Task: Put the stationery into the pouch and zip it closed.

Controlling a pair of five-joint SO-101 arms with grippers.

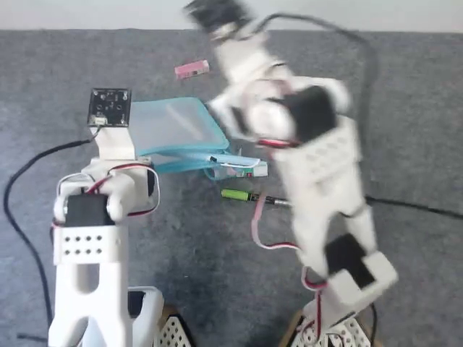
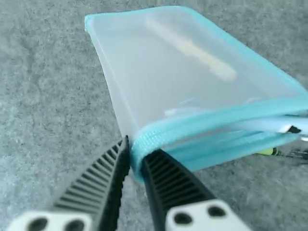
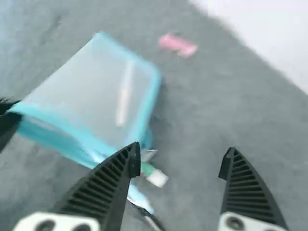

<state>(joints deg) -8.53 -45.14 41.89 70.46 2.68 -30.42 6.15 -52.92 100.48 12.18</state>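
Note:
The translucent pouch with a teal zipper edge lies on the grey mat, its open side toward the arms. My left gripper is shut on the pouch at a corner of its zipper edge. A pale stick shows through the pouch wall. A white tube pokes out of the opening. A green pen lies just in front of it. A pink eraser lies beyond the pouch. My right gripper hangs open above the mat, to the right of the pouch and the eraser, holding nothing.
The left arm stands at the pouch's near left corner. The right arm reaches past the pouch's right side. Cables trail across the mat on both sides. Bare grey mat extends to the right.

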